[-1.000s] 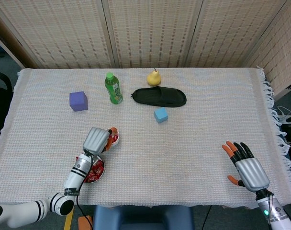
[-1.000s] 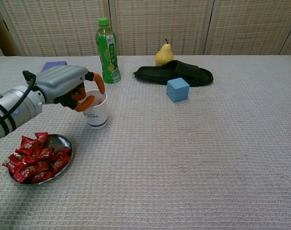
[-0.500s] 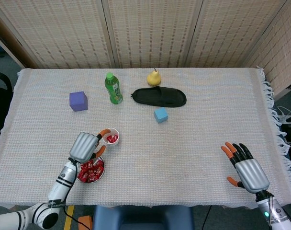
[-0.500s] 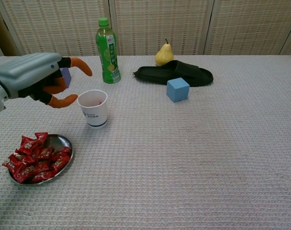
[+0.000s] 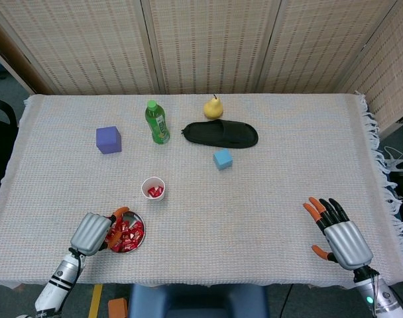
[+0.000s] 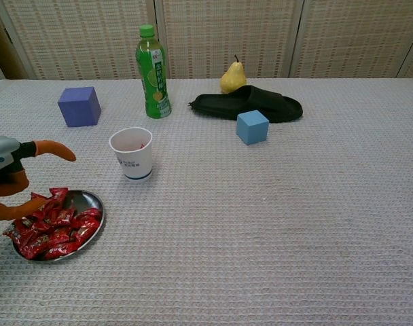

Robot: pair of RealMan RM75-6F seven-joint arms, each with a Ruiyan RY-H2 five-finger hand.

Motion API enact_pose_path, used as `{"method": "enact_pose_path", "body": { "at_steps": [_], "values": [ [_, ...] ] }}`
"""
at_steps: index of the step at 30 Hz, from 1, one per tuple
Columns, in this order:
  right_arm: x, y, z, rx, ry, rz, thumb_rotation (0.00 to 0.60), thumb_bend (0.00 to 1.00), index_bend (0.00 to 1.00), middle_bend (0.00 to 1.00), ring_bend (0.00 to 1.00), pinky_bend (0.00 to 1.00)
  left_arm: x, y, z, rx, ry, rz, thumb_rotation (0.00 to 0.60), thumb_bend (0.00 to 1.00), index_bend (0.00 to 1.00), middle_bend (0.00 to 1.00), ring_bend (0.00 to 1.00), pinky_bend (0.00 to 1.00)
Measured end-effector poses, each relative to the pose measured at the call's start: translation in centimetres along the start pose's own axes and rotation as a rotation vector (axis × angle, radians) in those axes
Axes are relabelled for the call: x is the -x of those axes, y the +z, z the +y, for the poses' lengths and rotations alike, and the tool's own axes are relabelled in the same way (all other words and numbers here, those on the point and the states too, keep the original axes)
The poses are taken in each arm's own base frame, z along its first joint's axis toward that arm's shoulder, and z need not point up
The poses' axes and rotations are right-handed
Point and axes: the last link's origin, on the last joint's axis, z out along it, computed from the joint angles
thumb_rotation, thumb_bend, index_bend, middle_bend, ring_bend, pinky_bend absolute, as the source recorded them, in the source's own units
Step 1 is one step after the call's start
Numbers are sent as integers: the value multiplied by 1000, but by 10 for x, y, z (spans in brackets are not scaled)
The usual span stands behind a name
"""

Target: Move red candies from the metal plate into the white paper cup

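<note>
Hovering over the metal plate (image 6: 91, 202), the left hand (image 5: 94, 232) spreads its fingers, holding nothing, above the red candies (image 6: 51, 225); the white paper cup (image 6: 132, 153) stands just beyond (right hand (image 5: 339, 234) splayed, well apart).

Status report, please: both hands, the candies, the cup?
Left hand open over metal plate, holding nothing. Right hand open, idle at table edge. Red candies piled on plate, some in white paper cup. Nothing between plate and cup.

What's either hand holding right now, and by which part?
Nothing. Left hand is open over the plate; right hand is open and empty.
</note>
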Motion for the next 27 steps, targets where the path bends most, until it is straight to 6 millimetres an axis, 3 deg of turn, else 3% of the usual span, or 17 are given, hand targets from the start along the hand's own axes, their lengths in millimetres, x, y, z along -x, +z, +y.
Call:
{"method": "enact_pose_path", "body": {
  "at_steps": [11,22,27],
  "values": [
    [-6,-8,-3,-52,11,112,600,96,0,0,0,0,38,11,-24,-100,44,-109,600,371,190,1000,1000,1000],
    [-4,-7,-2,-34,5,70,600,96,0,0,0,0,43,9,-27,-113,52,-108,600,367,385,1000,1000,1000],
    [-4,-7,-2,-28,0,62,600,96,0,0,0,0,45,9,-27,-115,53,-119,600,375,426,1000,1000,1000]
  ]
}}
